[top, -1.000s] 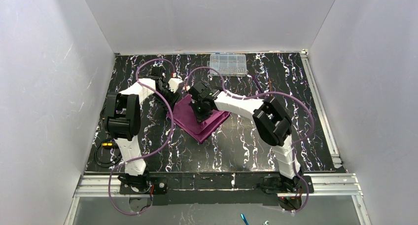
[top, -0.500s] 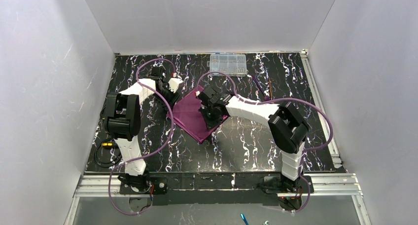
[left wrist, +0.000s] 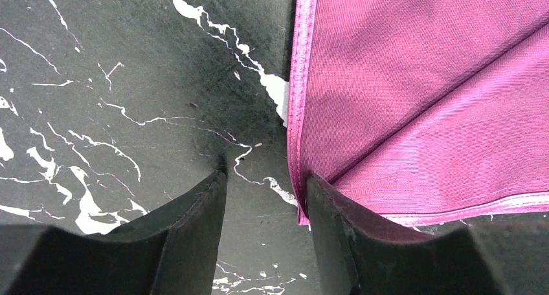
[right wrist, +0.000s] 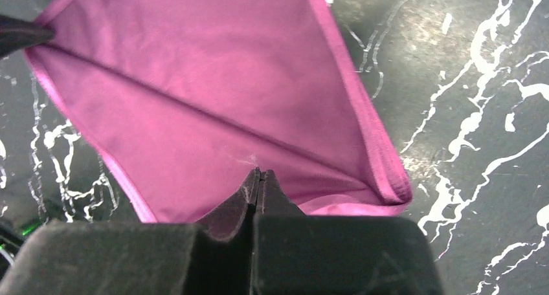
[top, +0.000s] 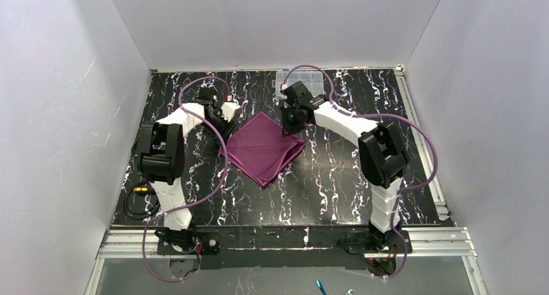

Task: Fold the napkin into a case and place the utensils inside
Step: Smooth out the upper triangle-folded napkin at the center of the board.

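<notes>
The folded napkin point(top: 262, 146) is laid mid-table. Its 10 o'clock corner is touched by the left claw point(left wrist: 267, 240), held parted. The right claw point(right wrist: 259, 178), clenched empty, is poised at its 1 o'clock edge.

A clear plastic compartment box point(top: 316, 81) lies at the far edge of the black table point(top: 324, 185), whose top has white veins like marble. 3 white walls point(top: 272, 23) surround the table. A metal rail point(top: 424, 152) runs along its right side.
</notes>
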